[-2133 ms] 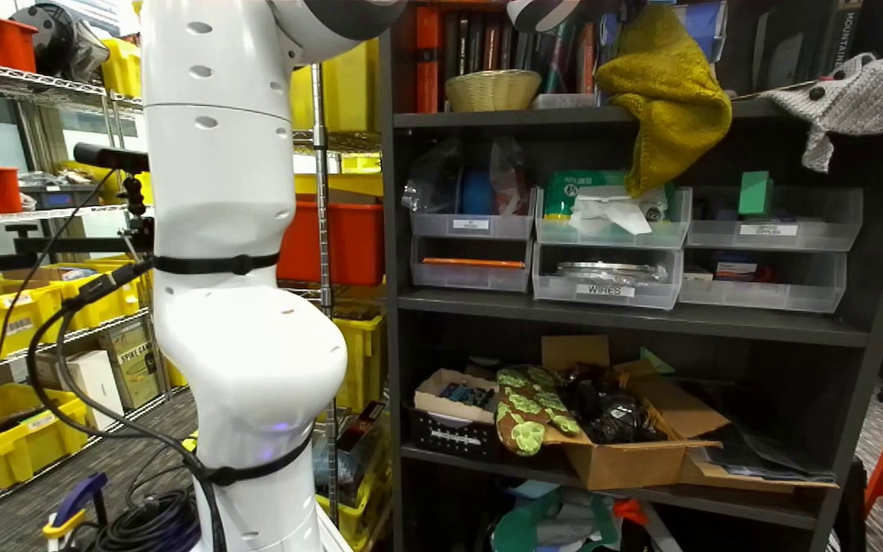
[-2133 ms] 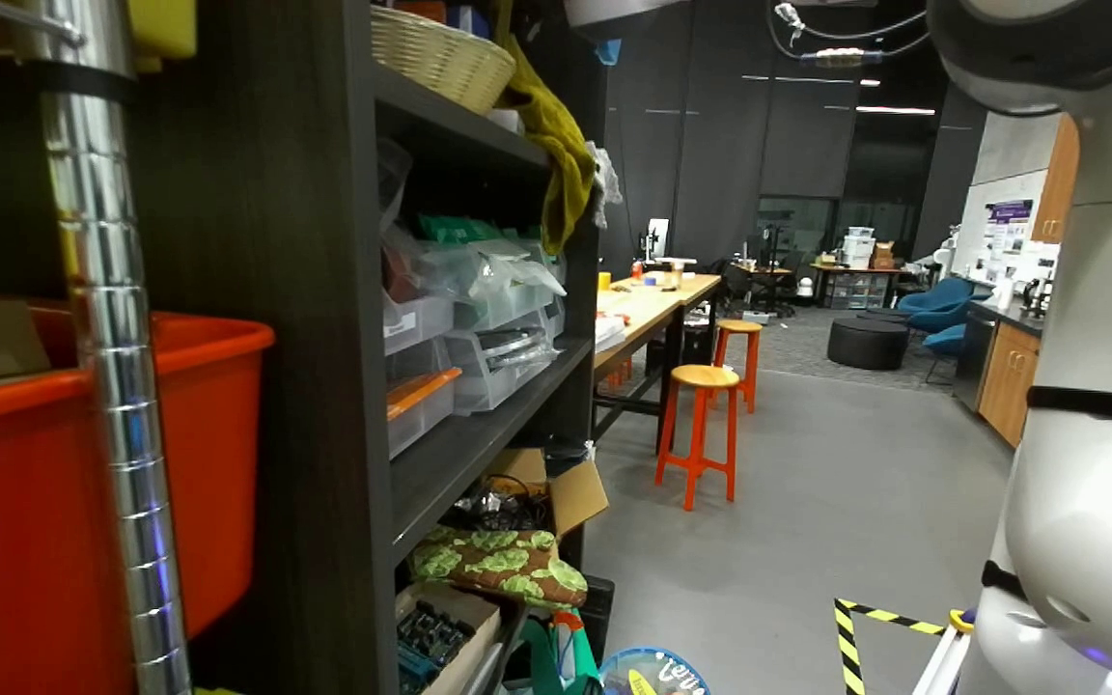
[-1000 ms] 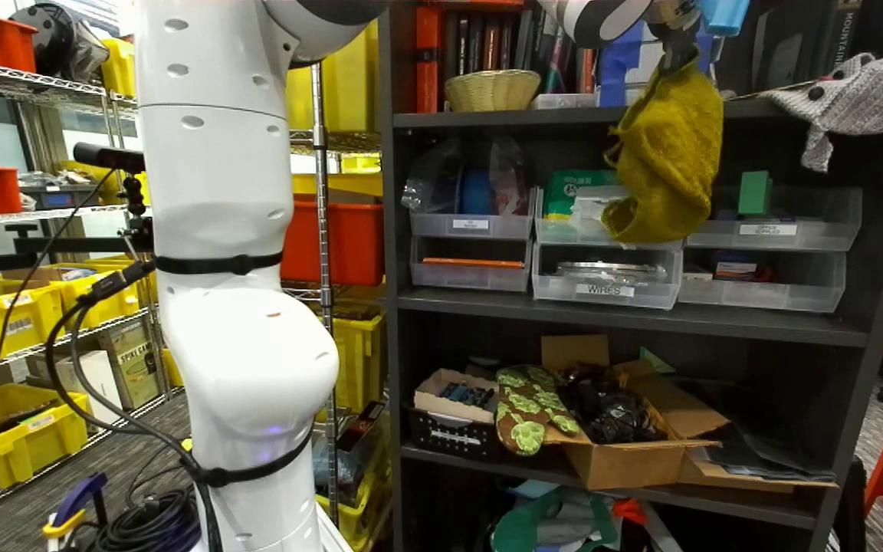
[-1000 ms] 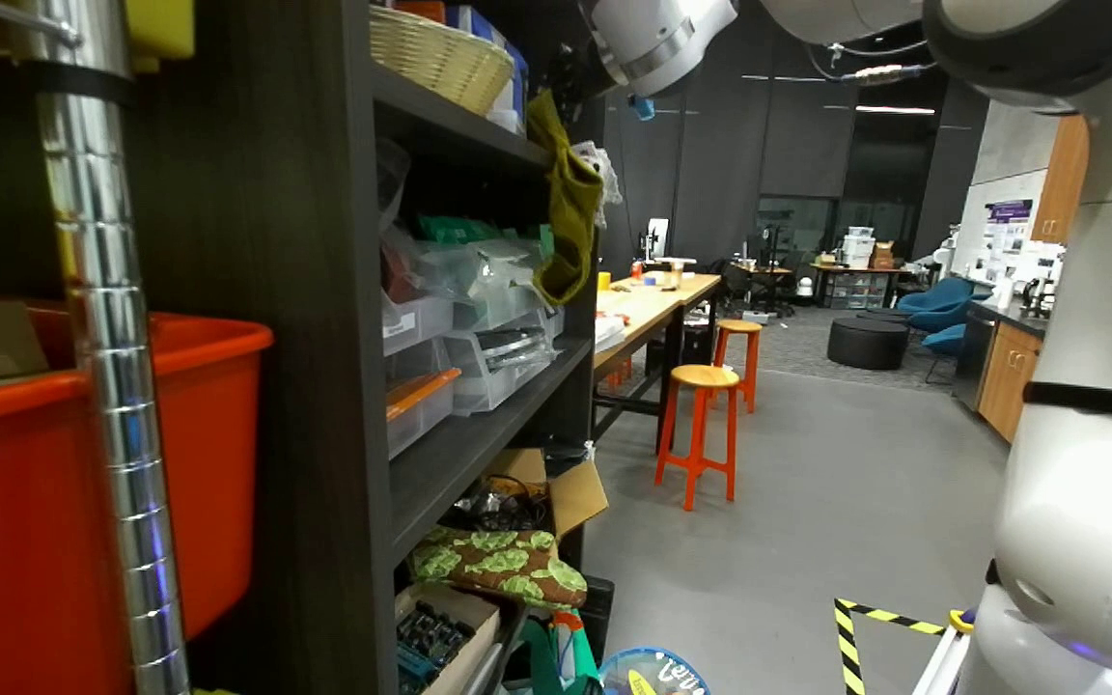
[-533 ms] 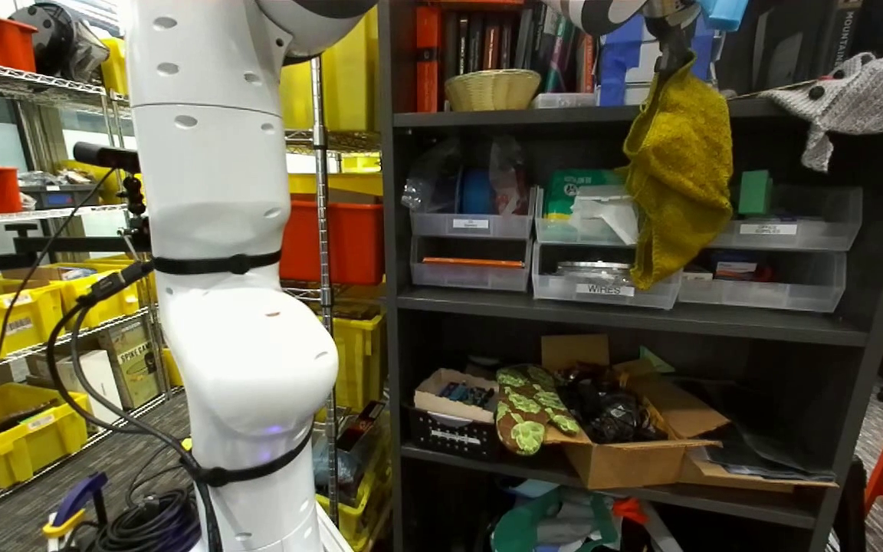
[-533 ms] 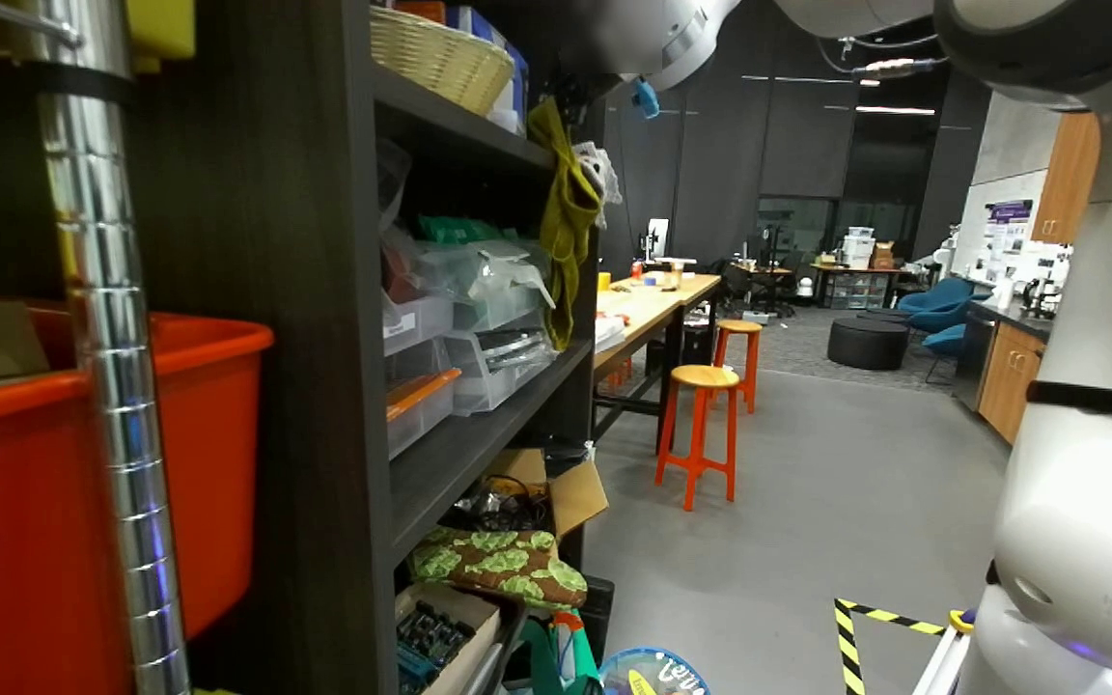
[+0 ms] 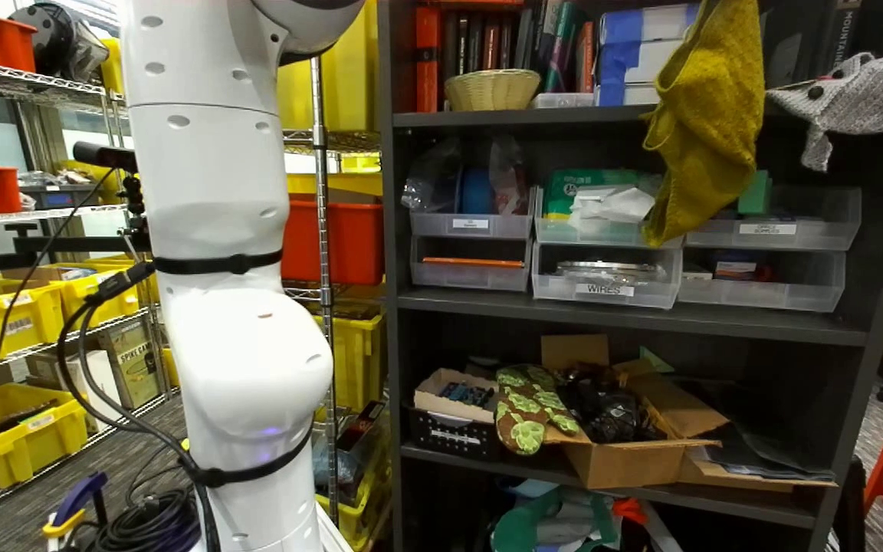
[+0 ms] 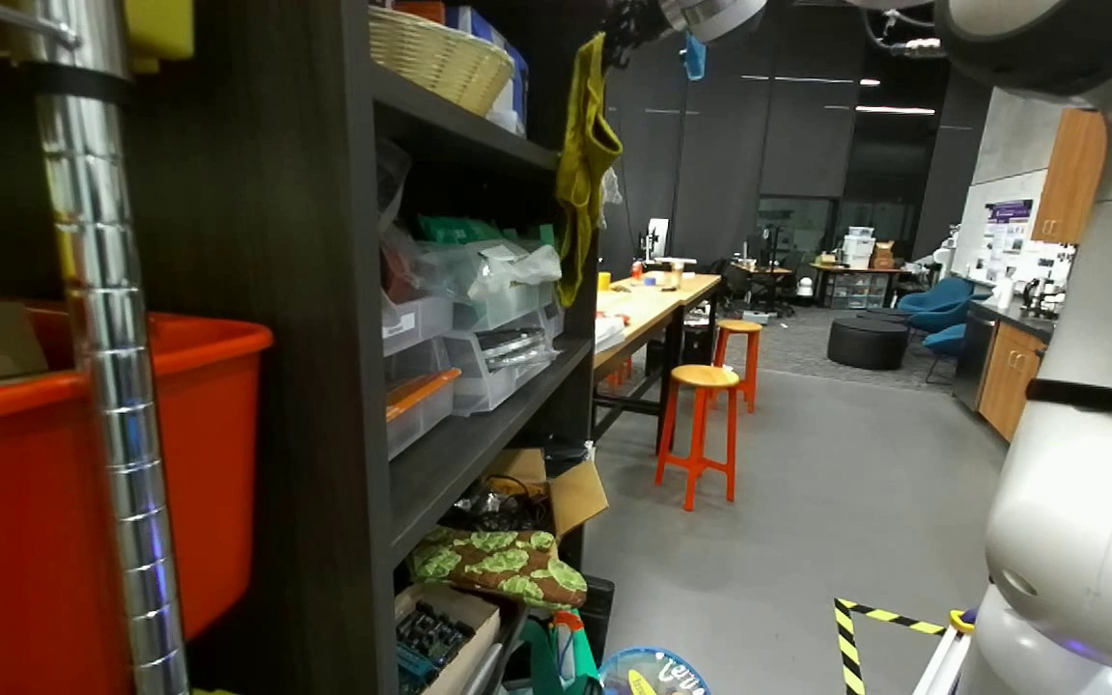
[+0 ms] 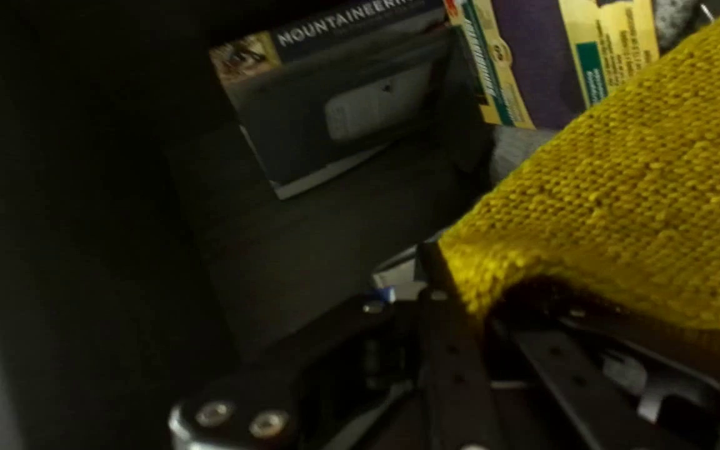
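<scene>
My gripper (image 9: 472, 303) is shut on a mustard-yellow knitted cloth (image 9: 635, 181), pinching it at a corner or edge in the wrist view. The cloth (image 7: 710, 115) hangs down in front of the top shelf's edge and over the upper clear bins in an exterior view, where the gripper is above the frame. In an exterior view the dark gripper (image 8: 609, 43) shows at the top of the hanging cloth (image 8: 585, 164). The cloth hides part of the fingers in the wrist view. A grey knitted animal (image 7: 844, 103) hangs from the shelf edge to the right of the cloth.
The dark shelf unit (image 7: 633, 322) holds a wicker basket (image 7: 491, 90), books and a blue-and-white box (image 7: 645, 54) on top. Clear bins (image 7: 606, 280) stand below. A cardboard box (image 7: 633, 464) and a patterned mitt (image 7: 530, 406) lie lower. A mountaineering book (image 9: 347, 94) stands inside the top shelf.
The gripper has pulled the cloth off the top shelf edge. The cloth dropped lower, then rose and shifted right, toward the grey animal. The arm turned along with it.
</scene>
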Available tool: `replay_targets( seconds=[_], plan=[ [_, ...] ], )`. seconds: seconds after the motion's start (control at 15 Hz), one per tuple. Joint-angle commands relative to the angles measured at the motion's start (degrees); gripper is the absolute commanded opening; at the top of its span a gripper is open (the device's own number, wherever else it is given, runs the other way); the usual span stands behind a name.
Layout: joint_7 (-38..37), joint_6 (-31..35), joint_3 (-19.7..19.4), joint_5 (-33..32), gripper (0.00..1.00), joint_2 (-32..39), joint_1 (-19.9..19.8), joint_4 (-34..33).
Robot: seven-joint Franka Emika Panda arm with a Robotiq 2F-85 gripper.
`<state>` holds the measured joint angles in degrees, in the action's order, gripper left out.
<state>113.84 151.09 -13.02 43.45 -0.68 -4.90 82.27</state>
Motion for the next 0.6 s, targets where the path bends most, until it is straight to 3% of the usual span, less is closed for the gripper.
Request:
replay_targets(
  seconds=[0.0,0.53],
  plan=[
    [-8.9,4.4,-1.3,0.3,0.01,4.7,-1.3,-8.6],
    [-26.2,15.5,-2.8,-6.9,0.01,13.6,-0.4,-23.9]
  ],
)
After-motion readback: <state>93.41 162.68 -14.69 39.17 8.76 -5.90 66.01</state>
